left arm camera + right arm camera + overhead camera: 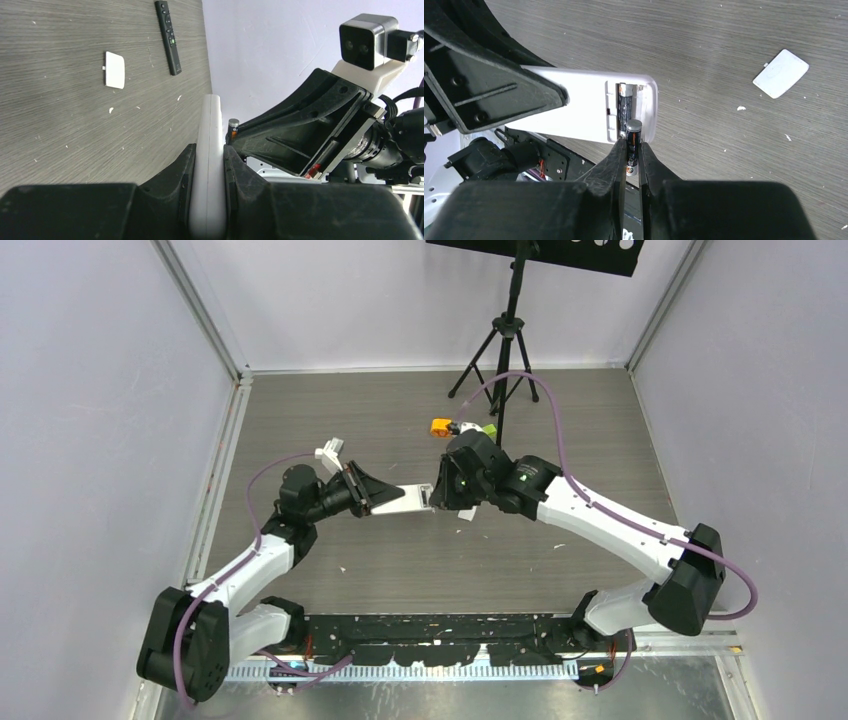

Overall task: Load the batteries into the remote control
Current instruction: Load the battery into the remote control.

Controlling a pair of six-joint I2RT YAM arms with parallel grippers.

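My left gripper [375, 495] [210, 150] is shut on a white remote [408, 498] [210, 125] and holds it edge-on above the table. In the right wrist view the remote [584, 107] has its battery bay open, with one dark grey battery [625, 106] lying inside. My right gripper [442, 502] [632, 147] is shut on a second dark grey battery [633, 142], whose top end is at the bay's near edge. Its tip shows in the left wrist view [233, 126]. I cannot make out the orange and dark green batteries.
The white battery cover [114, 70] [781, 73] lies on the wood-grain table. A black remote [167, 37] lies beyond it. An orange block [441, 427] and a lime green block [489, 429] sit behind the grippers, near a black tripod [505, 335].
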